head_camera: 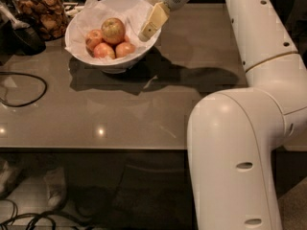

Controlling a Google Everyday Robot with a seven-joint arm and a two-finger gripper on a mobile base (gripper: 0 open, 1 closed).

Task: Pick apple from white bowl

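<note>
The apple, round and yellow-green with a reddish blush, sits at the top of the heap inside the white bowl. It rests on three smaller pinkish-red apples that crowd against it from below and from either side. All four lie on crumpled white paper that lines the bowl and rises past its rim. The gripper is tilted down over the bowl's right rim, just beside the apple on its right. It is apart from the fruit and holds nothing; it is open, but whether its tip touches the paper cannot be told from this view. The white arm reaches in from the right foreground across the brown table, which carries the bowl near its far left corner. A glass jar of brown snacks stands just beside the bowl on the left, and a loop of dark cable lies nearer the camera. Judged progress: the approach is nearly complete, but no grasp has been made. What remains is to bring the gripper over the apple, close on it, and lift it clear of the bowl without disturbing the smaller apples.
</note>
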